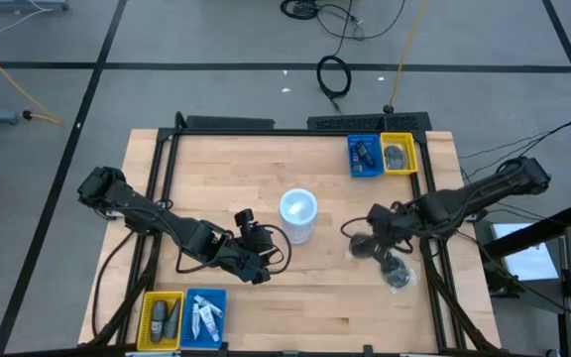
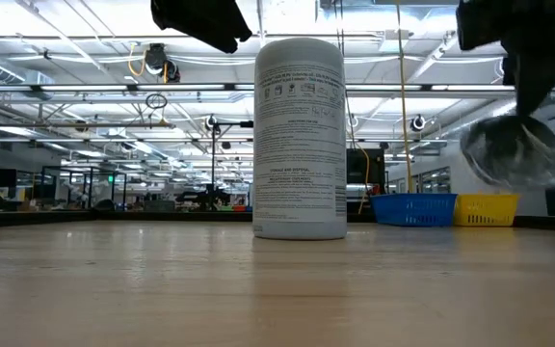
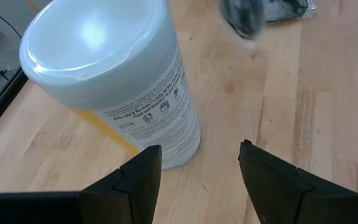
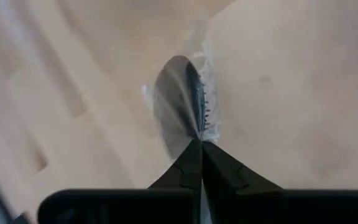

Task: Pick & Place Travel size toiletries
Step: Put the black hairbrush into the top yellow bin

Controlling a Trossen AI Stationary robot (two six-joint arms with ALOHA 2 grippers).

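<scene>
My right gripper [image 4: 201, 144] is shut on a dark grey round disc in clear wrap [image 4: 180, 102]. In the low view that disc [image 2: 516, 149] hangs clear above the table, right of the white cylinder [image 2: 300, 135]. From above, the held disc [image 1: 365, 246] is right of the cylinder [image 1: 297, 214], and another wrapped dark item [image 1: 398, 274] lies flat on the wood just nearer. My left gripper [image 3: 201, 152] is open and empty, hovering left of and nearer than the cylinder [image 3: 110, 81], pointing at it. My right gripper pinches the wrapped disc by its upper rim [image 4: 194, 134] between its two fingertips, coming from above and pointing down. The disc hangs edge-on below the fingers, lifted clear of the table.
Blue tray [image 1: 365, 157] and yellow tray [image 1: 399, 154] sit at the far right edge, each holding small items. Yellow tray [image 1: 161, 319] and blue tray [image 1: 205, 317] sit at the near left edge with bottles and tubes. Bare wood lies in the table's near middle.
</scene>
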